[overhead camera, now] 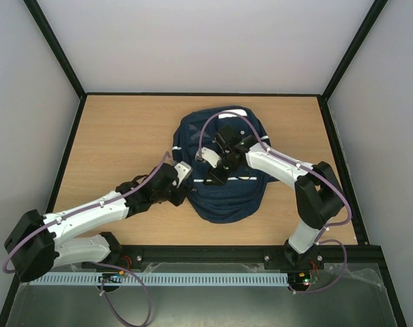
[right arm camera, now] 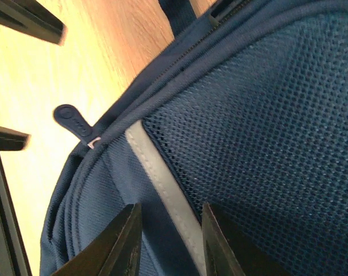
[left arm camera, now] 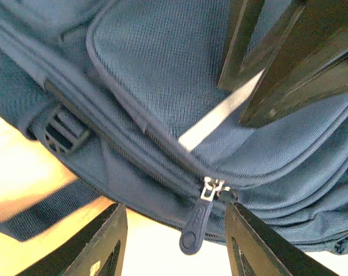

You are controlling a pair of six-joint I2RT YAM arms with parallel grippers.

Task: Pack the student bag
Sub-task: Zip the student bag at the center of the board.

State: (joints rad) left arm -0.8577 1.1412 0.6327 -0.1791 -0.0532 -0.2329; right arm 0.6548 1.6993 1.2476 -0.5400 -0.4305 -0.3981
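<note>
The student bag [overhead camera: 227,194], navy with white reflective stripes, lies flat in the middle of the table. My left gripper [overhead camera: 182,172] is at its left edge. In the left wrist view it [left arm camera: 174,208] stands open around a dark zipper pull [left arm camera: 196,227], which hangs free with the right finger close to the slider. My right gripper [overhead camera: 215,170] is on top of the bag. In the right wrist view it [right arm camera: 169,211] has its fingers a narrow gap apart, straddling a white stripe [right arm camera: 162,184] beside the mesh pocket [right arm camera: 266,132]. I see no fold pinched between them.
The wooden table [overhead camera: 118,136] is ringed by a black frame and grey walls. A dark plastic buckle [left arm camera: 59,129] sits on the bag's side strap. The same zipper pull [right arm camera: 73,122] hangs over the table in the right wrist view.
</note>
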